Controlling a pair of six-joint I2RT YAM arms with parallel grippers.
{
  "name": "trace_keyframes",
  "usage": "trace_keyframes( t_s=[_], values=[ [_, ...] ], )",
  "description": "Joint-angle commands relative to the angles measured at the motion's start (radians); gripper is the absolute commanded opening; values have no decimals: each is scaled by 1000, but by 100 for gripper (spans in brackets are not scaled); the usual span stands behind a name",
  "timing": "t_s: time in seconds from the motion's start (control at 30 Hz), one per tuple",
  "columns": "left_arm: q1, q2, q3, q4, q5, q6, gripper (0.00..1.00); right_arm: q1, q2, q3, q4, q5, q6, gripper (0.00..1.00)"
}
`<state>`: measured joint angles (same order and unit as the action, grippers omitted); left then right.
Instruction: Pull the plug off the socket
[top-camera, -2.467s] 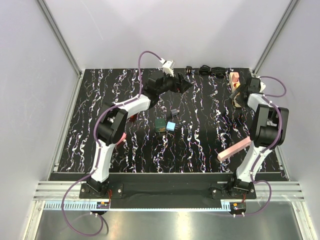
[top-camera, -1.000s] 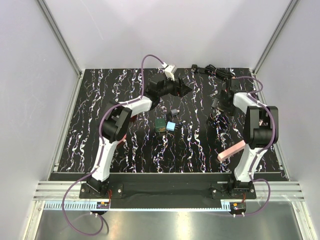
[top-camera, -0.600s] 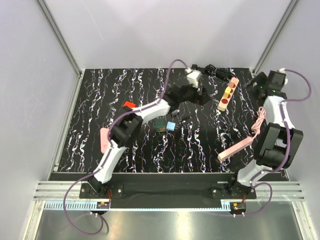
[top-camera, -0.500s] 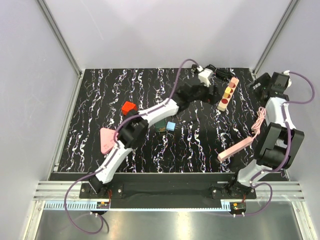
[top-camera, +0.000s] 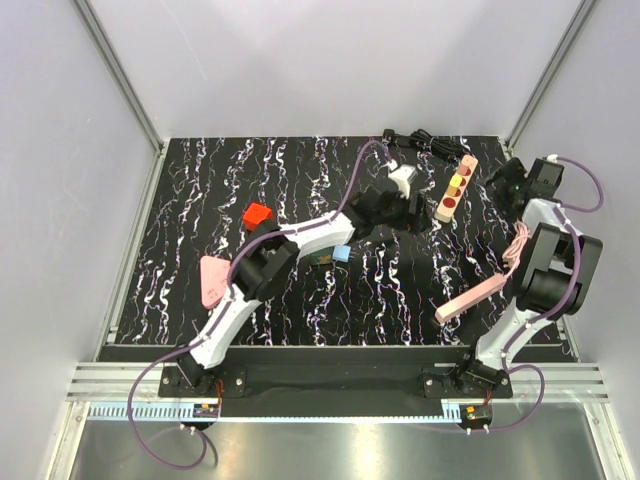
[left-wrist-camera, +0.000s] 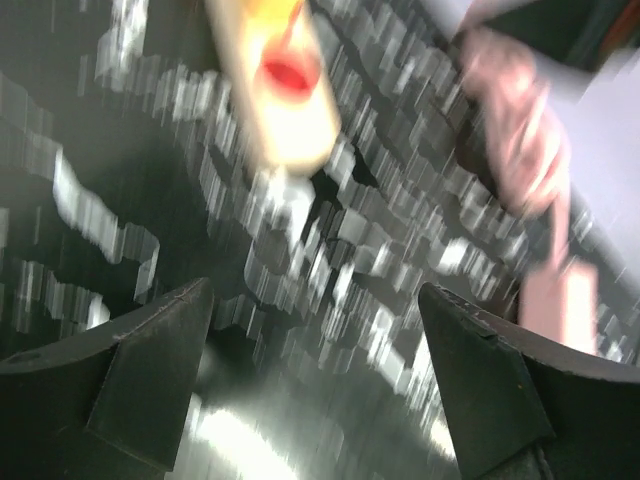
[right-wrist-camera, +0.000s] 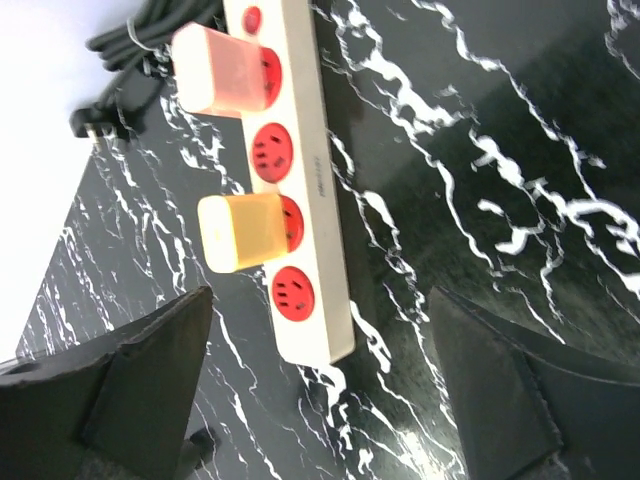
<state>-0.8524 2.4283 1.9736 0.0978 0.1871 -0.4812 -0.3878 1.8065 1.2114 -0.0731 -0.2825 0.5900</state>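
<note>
Black, white-veined worktop (top-camera: 180, 200) carries a flat pink bar (top-camera: 468, 297) by its near right corner, untouched. Further in, the left arm stretches diagonally across; the left tool (left-wrist-camera: 315, 300) is released and spread wide just short of the socket (right-wrist-camera: 300, 200). The right arm folds along the right edge, its right tool (right-wrist-camera: 320, 300) equally empty and facing the strip. This lies outlets-up toward the far right corner with a yellow plug (right-wrist-camera: 240, 232) and an orange plug (right-wrist-camera: 220, 70) seated, standing proud, probably easy to pinch. A black cable (top-camera: 425, 142) hugs the far edge.

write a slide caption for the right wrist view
Open right end effector facing long beige socket strip holding pale orange plug and yellow plug
</note>
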Motion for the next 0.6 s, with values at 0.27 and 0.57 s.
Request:
trace_keyframes(
  t_s=[0.27,0.57],
  values=[
    [10,-530,-517,42,9,36,88,168,249,498,-290,183,-148,92],
    [0,-784,-826,89,43,-53,88,222,430,821,-547,373,-266,93]
  ],
)
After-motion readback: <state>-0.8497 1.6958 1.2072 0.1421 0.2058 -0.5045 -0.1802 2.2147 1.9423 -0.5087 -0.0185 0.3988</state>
